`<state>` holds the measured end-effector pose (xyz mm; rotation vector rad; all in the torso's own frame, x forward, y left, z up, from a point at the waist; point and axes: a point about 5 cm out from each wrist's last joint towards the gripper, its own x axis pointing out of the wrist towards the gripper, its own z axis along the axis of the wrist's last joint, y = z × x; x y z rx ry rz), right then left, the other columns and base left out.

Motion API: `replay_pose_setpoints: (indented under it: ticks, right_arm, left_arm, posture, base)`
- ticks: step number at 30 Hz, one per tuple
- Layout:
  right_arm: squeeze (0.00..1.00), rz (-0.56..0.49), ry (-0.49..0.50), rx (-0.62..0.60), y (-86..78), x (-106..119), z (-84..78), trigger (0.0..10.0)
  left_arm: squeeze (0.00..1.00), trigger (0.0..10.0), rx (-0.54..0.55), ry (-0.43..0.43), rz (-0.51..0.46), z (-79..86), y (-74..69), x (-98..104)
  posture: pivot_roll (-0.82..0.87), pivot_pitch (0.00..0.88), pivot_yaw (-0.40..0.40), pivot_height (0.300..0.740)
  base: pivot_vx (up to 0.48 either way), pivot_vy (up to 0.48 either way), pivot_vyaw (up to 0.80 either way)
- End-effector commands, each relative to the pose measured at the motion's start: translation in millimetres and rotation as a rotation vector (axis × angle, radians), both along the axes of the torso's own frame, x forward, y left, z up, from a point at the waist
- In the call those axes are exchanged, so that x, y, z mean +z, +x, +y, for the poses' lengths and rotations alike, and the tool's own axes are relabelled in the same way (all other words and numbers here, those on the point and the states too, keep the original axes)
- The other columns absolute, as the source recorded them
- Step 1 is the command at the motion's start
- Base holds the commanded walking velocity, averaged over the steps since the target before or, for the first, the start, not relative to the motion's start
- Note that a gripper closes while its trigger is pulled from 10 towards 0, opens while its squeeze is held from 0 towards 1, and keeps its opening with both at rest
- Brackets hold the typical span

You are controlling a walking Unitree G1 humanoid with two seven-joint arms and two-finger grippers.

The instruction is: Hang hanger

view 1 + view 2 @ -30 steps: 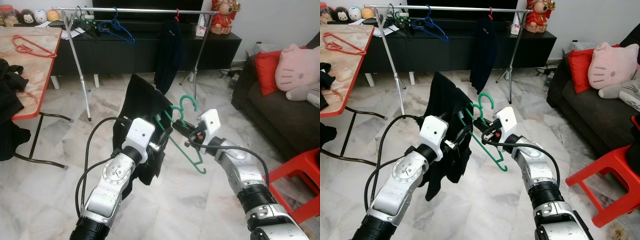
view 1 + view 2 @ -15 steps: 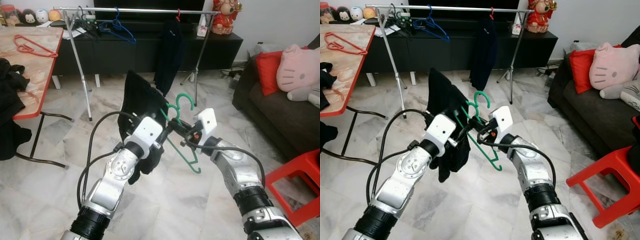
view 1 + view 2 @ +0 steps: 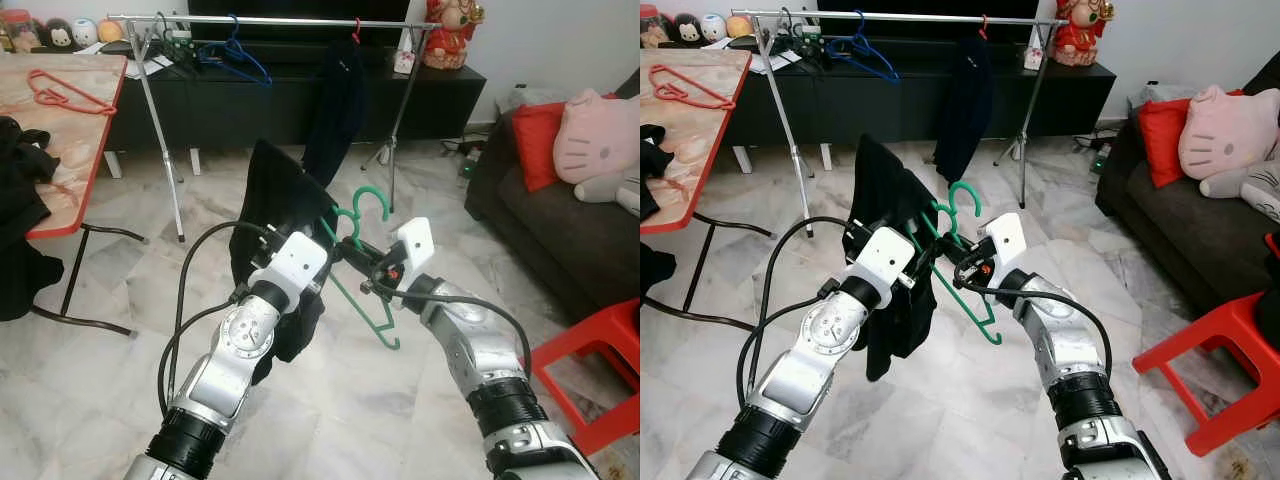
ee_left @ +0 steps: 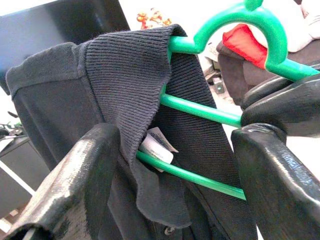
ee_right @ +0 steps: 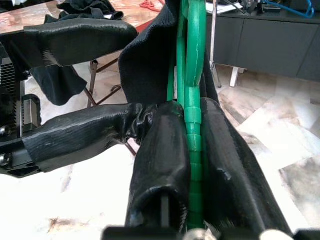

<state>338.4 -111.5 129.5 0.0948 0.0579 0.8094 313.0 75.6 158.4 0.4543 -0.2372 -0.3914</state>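
Right gripper (image 5: 187, 150) clamped on green hanger (image 3: 372, 262) near its neck, held mid-air between both arms, well short of clothes rail (image 3: 270, 19). Left gripper (image 4: 175, 165) spread open around dark garment (image 3: 285, 195) at the collar. Since a second ago: load at about the same height, garment hanging much as before, camera view almost unchanged. Judged still in transit, hanging not yet begun
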Motion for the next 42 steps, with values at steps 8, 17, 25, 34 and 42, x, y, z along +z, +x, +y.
replay_pose_setpoints:
  ticks: [8,17,25,34,42]
  right_arm:
    - [0.0,-0.031,0.019,0.111,-10.0,6.8,11.7,0.0]
    - [0.0,-0.026,0.022,0.146,-14.3,7.7,14.9,0.0]
    - [0.0,-0.023,0.012,0.135,-12.9,7.5,13.5,0.0]
    - [0.0,-0.028,-0.008,0.098,-7.1,7.3,10.3,0.0]
    - [0.0,-0.03,-0.014,0.093,-5.4,7.8,9.6,0.0]
  left_arm:
    - [0.0,10.0,0.196,0.002,-0.061,17.9,15.6,12.2]
    - [0.0,10.0,0.26,-0.019,-0.074,21.5,18.9,14.9]
    - [0.0,0.0,0.225,-0.02,-0.065,18.5,17.2,12.2]
    - [0.0,0.0,0.14,0.004,-0.032,9.8,12.7,6.7]
    - [0.0,0.0,0.103,0.022,-0.003,6.9,9.3,0.7]
  posture:
    - [0.04,0.0,-0.129,0.74]
    - [0.04,0.0,-0.132,0.74]
    - [0.04,0.0,-0.132,0.74]
    - [0.04,0.0,-0.132,0.74]
    - [0.05,0.0,-0.131,0.74]
  base:
    - [0.0,0.0,0.0]
    - [0.0,0.0,0.0]
    - [0.0,0.0,0.0]
    - [0.0,0.0,0.0]
    - [0.0,0.0,0.0]
